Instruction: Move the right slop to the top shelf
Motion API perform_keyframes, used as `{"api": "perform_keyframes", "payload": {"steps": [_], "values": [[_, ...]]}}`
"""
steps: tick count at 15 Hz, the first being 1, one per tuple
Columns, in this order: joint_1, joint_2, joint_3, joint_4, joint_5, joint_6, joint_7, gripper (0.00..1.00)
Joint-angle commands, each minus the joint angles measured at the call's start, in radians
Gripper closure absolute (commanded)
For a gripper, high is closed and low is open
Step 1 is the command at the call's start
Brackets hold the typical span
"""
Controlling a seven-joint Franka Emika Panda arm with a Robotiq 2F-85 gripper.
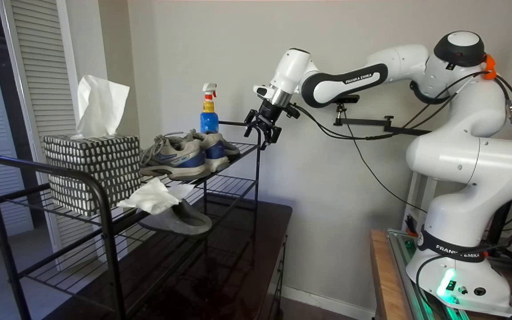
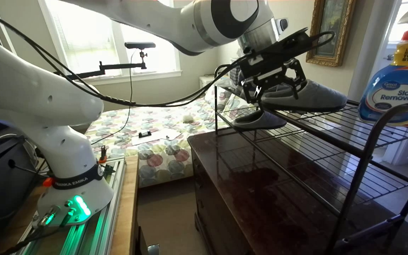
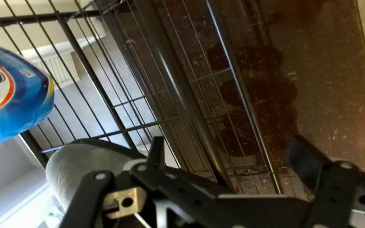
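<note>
Above the worktop (image 2: 260,202), the hand (image 3: 228,147) hangs tilted near the top shelf (image 2: 331,138), on the side facing the arm (image 1: 398,62). Fingers (image 3: 307,163) spread wide, nothing held; in the wrist view black rails and the dark worktop show through the gap.

Close by the hand: upper slipper (image 2: 322,97), grey, sole down on the top shelf, toe toward the worktop's far edge. Finger contact with it: cannot tell. Lower slipper (image 2: 266,122), its match: one level down on the lower tier (image 2: 289,172), nearer the worktop's arm-side corner by the bed (image 2: 154,124). Which of the pair is the right one: cannot tell.

Elsewhere on the top shelf: blue bottle (image 2: 393,88) of stain remover, upright, beyond the upper slipper's toe; two grey-and-blue sneakers (image 1: 180,162), between the upper slipper and the tissue box (image 1: 96,173); that box black-and-white, at the end by the bed, upright tissue (image 1: 100,104) standing out of it. In an exterior view a crumpled tissue (image 1: 154,197) shows above the lower slipper, its support unclear.

Rack (image 1: 111,242) black, standing on the worktop; arm reaches in over the worktop's near edge.
</note>
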Motion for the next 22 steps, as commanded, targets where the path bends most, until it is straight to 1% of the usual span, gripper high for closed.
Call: {"api": "perform_keyframes", "payload": {"steps": [1,5,11,15,22], "values": [[0.034,0.006,-0.052,0.015,-0.007,0.085,-0.175,0.0],[0.089,-0.048,-0.122,0.034,0.025,0.142,-0.204,0.0],[0.149,-0.1,-0.195,0.049,0.044,0.202,-0.2,0.0],[0.196,-0.15,-0.25,0.06,0.056,0.199,-0.23,0.0],[0.251,-0.204,-0.313,0.066,0.14,0.212,-0.33,0.0]]}}
